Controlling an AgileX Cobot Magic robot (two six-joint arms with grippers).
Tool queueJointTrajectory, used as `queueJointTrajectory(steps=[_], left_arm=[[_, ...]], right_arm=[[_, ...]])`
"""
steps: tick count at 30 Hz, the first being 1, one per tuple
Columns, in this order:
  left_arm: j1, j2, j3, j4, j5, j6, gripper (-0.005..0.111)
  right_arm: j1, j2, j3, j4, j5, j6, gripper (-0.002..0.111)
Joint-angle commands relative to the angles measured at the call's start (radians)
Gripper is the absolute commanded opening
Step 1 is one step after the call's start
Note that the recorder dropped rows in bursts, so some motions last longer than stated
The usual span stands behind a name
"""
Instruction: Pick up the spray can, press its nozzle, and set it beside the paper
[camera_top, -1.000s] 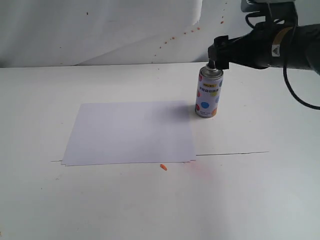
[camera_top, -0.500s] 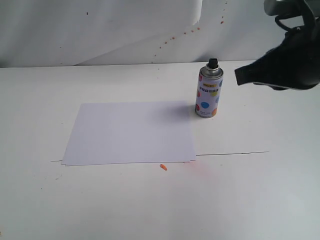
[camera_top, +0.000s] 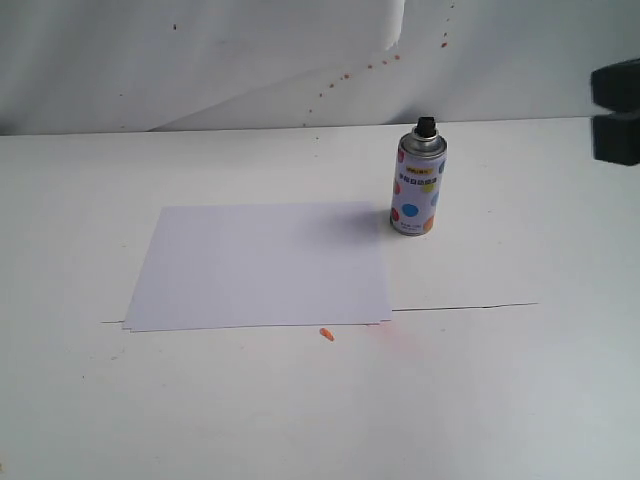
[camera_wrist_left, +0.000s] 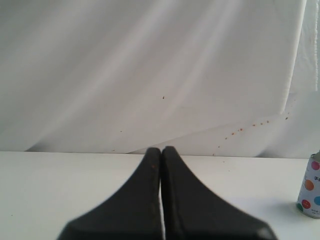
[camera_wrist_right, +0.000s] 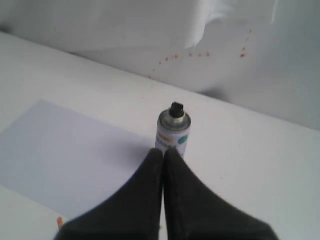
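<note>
The spray can (camera_top: 418, 180) stands upright on the table, just off the far right corner of the paper (camera_top: 258, 265), its black nozzle (camera_top: 425, 125) uncovered. My right gripper (camera_top: 612, 111) hovers at the right edge of the exterior view, well clear of the can. In the right wrist view its jaws (camera_wrist_right: 163, 151) are shut and empty, with the can (camera_wrist_right: 172, 134), nozzle (camera_wrist_right: 176, 109) and paper (camera_wrist_right: 65, 160) beyond them. The left gripper (camera_wrist_left: 161, 150) is shut on nothing; the can (camera_wrist_left: 312, 192) shows far off at that view's edge. The left arm is out of the exterior view.
A small orange fleck (camera_top: 326, 333) lies just in front of the paper's near edge, with a faint orange stain (camera_top: 398, 340) beside it. A thin seam (camera_top: 465, 306) crosses the table. The wrinkled white backdrop (camera_top: 250, 60) carries orange-red specks.
My right gripper lifted off the can's nozzle and drew back to the right, nearly out of the exterior view. The can and paper stayed put.
</note>
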Motion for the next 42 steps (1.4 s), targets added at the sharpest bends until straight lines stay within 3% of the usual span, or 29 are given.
queueJointTrajectory(steps=[1, 8, 18, 23, 29, 42], left_arm=[[-0.003, -0.002, 0.007, 0.005, -0.001, -0.003, 0.000], [-0.003, -0.002, 0.007, 0.005, -0.001, -0.003, 0.000], [-0.003, -0.002, 0.007, 0.005, -0.001, -0.003, 0.000], [-0.003, -0.002, 0.007, 0.005, -0.001, -0.003, 0.000], [-0.003, -0.002, 0.007, 0.005, -0.001, -0.003, 0.000], [-0.003, -0.002, 0.007, 0.005, -0.001, -0.003, 0.000]], right_arm=[[-0.001, -0.153, 0.050, -0.002, -0.029, -0.009, 0.000], [-0.001, -0.429, 0.127, -0.002, -0.096, -0.009, 0.000], [-0.129, -0.632, 0.513, 0.068, -0.612, -0.003, 0.000], [-0.129, -0.678, 0.613, 0.082, -0.571, 0.000, 0.000], [-0.129, -0.754, 0.665, 0.084, -0.369, 0.000, 0.000], [-0.129, -0.855, 0.850, 0.084, -0.378, 0.000, 0.000]])
